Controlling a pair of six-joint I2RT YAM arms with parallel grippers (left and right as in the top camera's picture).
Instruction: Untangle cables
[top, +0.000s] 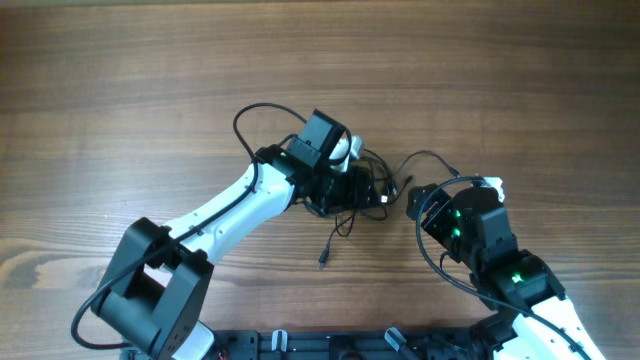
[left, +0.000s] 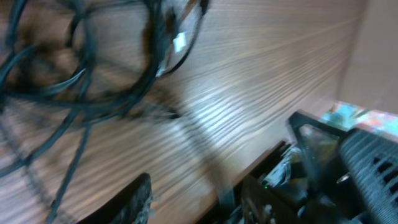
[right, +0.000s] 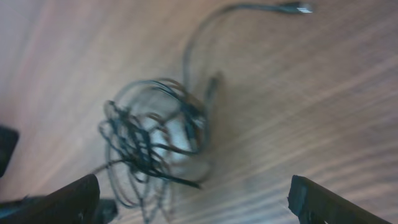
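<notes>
Overhead: the cables (top: 372, 183) lie knotted in the middle of the table (top: 150, 80). The left gripper (top: 348, 192) hovers over the bundle, and the right gripper (top: 418, 200) sits just beside it.

Left wrist: blurred cords (left: 81, 93) fill the upper left, with one finger (left: 134, 200) below them. The gripper is not yet clenched.

Right wrist: jaws spread wide with nothing between them, the tangle (right: 152, 143) ahead on the wood.

Both wrist views are smeared, with my left fingers (left: 134, 200) and right fingers (right: 329, 202) cut off at the bottom edges, and overhead my left wrist (top: 322, 140) hides the middle of the cables (top: 372, 185).
</notes>
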